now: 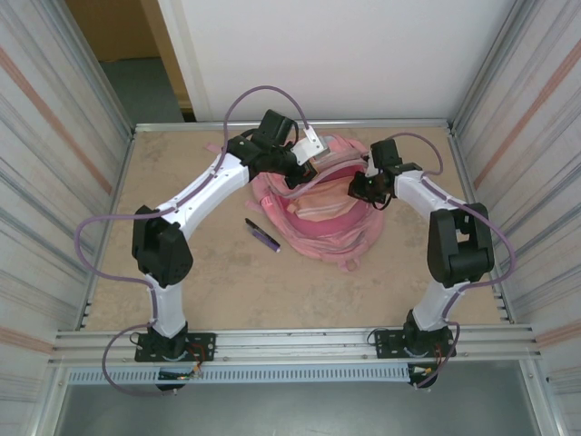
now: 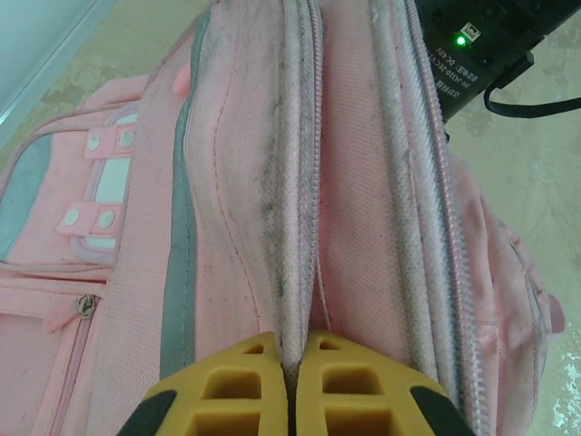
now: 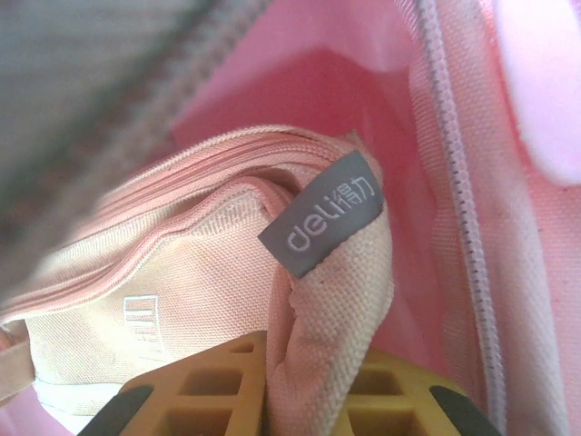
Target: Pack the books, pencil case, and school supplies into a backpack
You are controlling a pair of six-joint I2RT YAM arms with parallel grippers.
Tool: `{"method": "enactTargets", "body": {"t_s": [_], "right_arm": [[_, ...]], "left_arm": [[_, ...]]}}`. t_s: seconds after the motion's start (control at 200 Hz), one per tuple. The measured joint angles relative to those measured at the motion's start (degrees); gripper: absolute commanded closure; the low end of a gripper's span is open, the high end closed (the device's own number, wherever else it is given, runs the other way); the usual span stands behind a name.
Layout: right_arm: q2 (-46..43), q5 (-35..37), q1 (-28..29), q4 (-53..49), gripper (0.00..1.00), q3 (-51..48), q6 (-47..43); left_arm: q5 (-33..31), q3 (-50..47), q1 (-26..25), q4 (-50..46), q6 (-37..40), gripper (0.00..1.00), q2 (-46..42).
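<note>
Left wrist: our left gripper (image 2: 289,392) clamps the zip seam (image 2: 301,182) of the soft pink fabric backpack (image 2: 372,236); right gripper (image 3: 313,400) pinches the end of a peach pencil case (image 3: 340,282). Limp cloth, we judge: grip seams.

Left arm (image 1: 195,204): you have white shell links between black joint housings.
Right arm (image 1: 434,204): your same white-and-black build, with a bulky black elbow block.
Cables (image 1: 86,241): a purple lead loops beside each arm.
Bases (image 1: 172,345): black mounts.
Left fingers (image 2: 227,391): yellow plastic, square cut-outs, dark outer corners.
Right fingers (image 3: 200,391): yellow, same lattice.
Black housing (image 2: 472,45): you see a green lamp and white print.
</note>
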Motion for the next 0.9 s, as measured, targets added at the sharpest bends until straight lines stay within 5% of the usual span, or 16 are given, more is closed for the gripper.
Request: {"method": "enactTargets", "body": {"t_s": [0.346, 0.566, 0.712, 0.897], "right_arm": [[1.03, -0.94, 0.11, 5.6, 0.51, -1.07, -3.21], [-3.8, 3.61, 1.22, 6.69, 0.48, -6.8, -5.57], [-8.81, 6.86, 2.29, 5.09, 0.38, -7.61, -6.16], [-14.32, 11.23, 5.64, 5.7, 0.43, -12.61, -5.88]], "left_arm": [[-0.59, 0.0, 0.0, -0.02, 0.5, 1.0, 0.02], [-0.55, -0.02, 0.0, 0.0, 0.44, 1.0, 0.02], [-0.42, -0.24, 0.0, 0.31, 0.44, 1.0, 0.02], [0.09, -0.98, 0.0, 0.42, 0.24, 1.0, 0.02]]}}
